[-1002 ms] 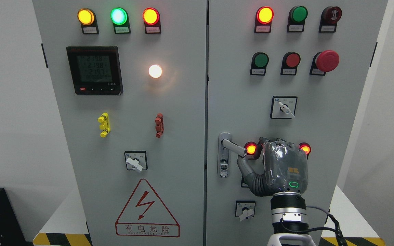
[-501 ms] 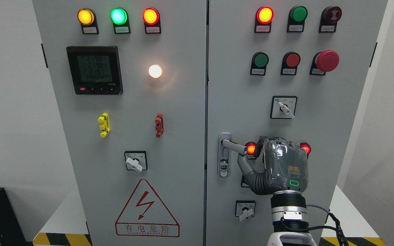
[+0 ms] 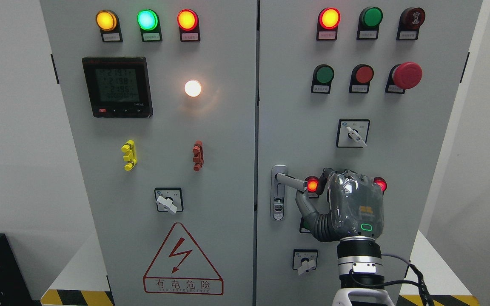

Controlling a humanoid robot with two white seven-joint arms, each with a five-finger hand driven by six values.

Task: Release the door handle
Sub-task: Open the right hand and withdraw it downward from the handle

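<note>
The door handle (image 3: 291, 181) is a grey lever on the left edge of the right cabinet door (image 3: 296, 106). It sticks out to the right from its lock plate (image 3: 278, 199). My right hand (image 3: 313, 191) is just right of the lever's tip, back of the hand towards the camera. Its thumb (image 3: 303, 205) is spread out below the tip, touching it or very close. The other fingers (image 3: 326, 173) bend towards the door right of the lever and do not wrap it. The left arm is out of view.
Two lit red lamps (image 3: 312, 185) (image 3: 380, 184) flank the hand. A rotary switch (image 3: 305, 261) sits below it and another (image 3: 352, 134) above. A red emergency button (image 3: 406, 75) is higher up. The left door (image 3: 164, 127) is shut.
The right hand has stayed where it was, by the lever. The lever's tip has risen slightly.
</note>
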